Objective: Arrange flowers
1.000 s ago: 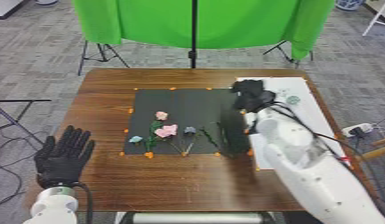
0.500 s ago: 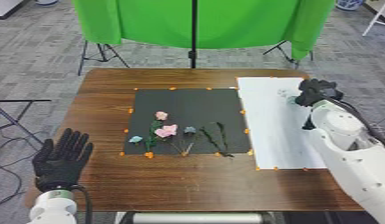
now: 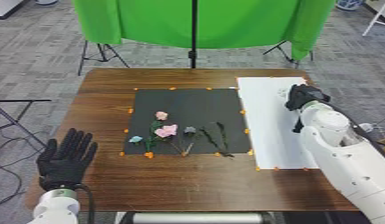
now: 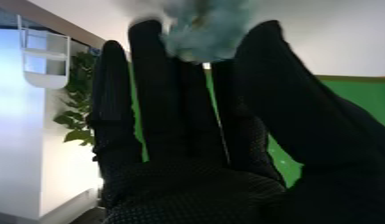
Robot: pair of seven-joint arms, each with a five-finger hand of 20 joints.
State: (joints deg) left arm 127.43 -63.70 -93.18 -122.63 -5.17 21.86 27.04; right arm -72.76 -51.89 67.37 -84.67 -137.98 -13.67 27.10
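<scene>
Leaves (image 4: 77,120) in R wrist view, pink flwrs (image 3: 165,131) in head view.

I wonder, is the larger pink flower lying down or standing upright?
Lying down: the larger pink flower and its stem stretch flat along the black mat.

A green cloth (image 3: 135,25) hangs over gray carpet (image 3: 37,60) — a black pole (image 3: 195,30) in front.
</scene>
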